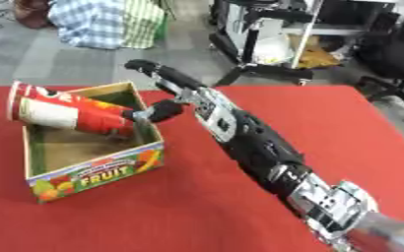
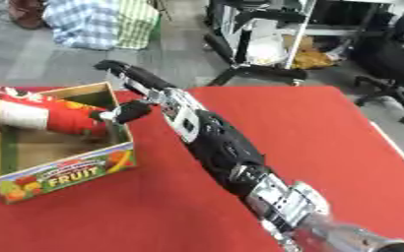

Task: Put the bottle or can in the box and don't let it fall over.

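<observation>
A red and white can (image 1: pixel 63 112) lies on its side, slanted across the cardboard fruit box (image 1: pixel 93 174). Its top end sticks out over the box's left rim and its bottom end is down inside, near the right wall. My right hand (image 1: pixel 184 91) reaches in from the lower right, just beyond the box's right wall. The fingers (image 1: pixel 150 69) stretch forward and to the left, clear of the can. The thumb (image 1: pixel 160 111) points at the can's bottom end and seems to touch it. The hand is open, not wrapped round the can. My left hand is out of sight.
The box stands at the left of the red table (image 1: pixel 326 123), with my right forearm (image 1: pixel 266 152) running diagonally across the middle. Beyond the far edge are a checked bag (image 1: pixel 106 22), a black stand (image 1: pixel 266 69) and an office chair (image 1: pixel 395 59).
</observation>
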Motion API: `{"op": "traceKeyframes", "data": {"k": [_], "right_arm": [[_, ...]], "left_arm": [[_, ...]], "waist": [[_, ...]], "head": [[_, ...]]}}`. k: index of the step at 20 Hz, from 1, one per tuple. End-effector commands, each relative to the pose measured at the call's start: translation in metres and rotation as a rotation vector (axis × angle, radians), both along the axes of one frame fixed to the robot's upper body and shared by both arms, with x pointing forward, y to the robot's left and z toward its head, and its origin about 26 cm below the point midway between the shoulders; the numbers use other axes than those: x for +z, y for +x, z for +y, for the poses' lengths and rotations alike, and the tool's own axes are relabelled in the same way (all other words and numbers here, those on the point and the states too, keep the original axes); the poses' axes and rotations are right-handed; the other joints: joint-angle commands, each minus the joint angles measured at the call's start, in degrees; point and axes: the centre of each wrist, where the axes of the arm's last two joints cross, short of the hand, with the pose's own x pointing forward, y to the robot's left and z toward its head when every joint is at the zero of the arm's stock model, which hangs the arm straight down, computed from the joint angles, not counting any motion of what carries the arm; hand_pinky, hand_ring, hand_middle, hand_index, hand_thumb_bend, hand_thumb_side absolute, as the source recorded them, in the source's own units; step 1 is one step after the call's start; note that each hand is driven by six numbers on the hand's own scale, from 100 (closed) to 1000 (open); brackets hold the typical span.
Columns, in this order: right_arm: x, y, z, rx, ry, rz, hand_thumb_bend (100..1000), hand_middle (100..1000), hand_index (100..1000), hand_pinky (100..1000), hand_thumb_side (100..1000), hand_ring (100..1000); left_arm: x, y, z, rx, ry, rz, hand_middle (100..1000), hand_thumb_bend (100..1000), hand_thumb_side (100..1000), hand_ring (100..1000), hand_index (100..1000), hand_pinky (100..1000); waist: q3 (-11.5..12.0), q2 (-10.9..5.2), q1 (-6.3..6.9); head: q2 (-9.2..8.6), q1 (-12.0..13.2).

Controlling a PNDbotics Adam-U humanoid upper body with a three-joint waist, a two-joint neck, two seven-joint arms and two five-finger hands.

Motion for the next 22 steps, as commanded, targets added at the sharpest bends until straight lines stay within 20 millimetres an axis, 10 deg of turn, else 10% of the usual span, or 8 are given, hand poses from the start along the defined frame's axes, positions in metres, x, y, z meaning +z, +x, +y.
{"op": "traceKeyframes", "data": {"k": [1, 7, 13, 14, 15, 22], "right_arm": [[0.030, -0.009, -0.012, 0.005, 0.101, -0.065, 393, 957, 978, 962, 513, 924], [0.053, -0.058, -0.016, 0.210, 0.284, -0.020, 268, 935, 957, 953, 462, 908], [0.023, -0.127, 0.002, 0.365, 0.466, 0.068, 100, 911, 941, 931, 377, 889], [0.011, -0.135, 0.004, 0.361, 0.482, 0.097, 341, 915, 941, 928, 100, 889], [-0.001, -0.141, 0.004, 0.343, 0.497, 0.129, 100, 912, 941, 928, 377, 889], [-0.075, -0.162, 0.019, 0.236, 0.581, 0.255, 100, 929, 946, 930, 416, 900]], "left_arm": [[0.008, -0.001, 0.005, 0.013, 0.007, -0.024, 683, 161, 854, 679, 854, 816], [-0.003, -0.006, 0.018, 0.062, -0.001, 0.009, 684, 158, 859, 675, 856, 817], [-0.011, -0.018, 0.025, 0.070, 0.027, 0.021, 684, 160, 862, 671, 856, 815], [-0.014, -0.019, 0.022, 0.052, 0.031, 0.030, 678, 160, 863, 671, 856, 815], [-0.017, -0.020, 0.017, 0.022, 0.021, 0.043, 684, 161, 865, 671, 855, 815], [-0.044, -0.024, -0.005, -0.092, 0.084, 0.142, 684, 163, 879, 670, 855, 816]], "waist": [[-0.68, -2.33, -0.13], [-5.38, -3.31, 0.15], [-13.42, -4.79, 0.34], [-14.73, -5.15, 0.35], [-15.99, -5.43, 0.40], [-22.03, -6.15, 1.08]], "head": [[-0.22, 0.98], [0.91, 5.37], [3.82, 12.77], [4.50, 13.67], [4.97, 14.62], [7.54, 21.85]]}}
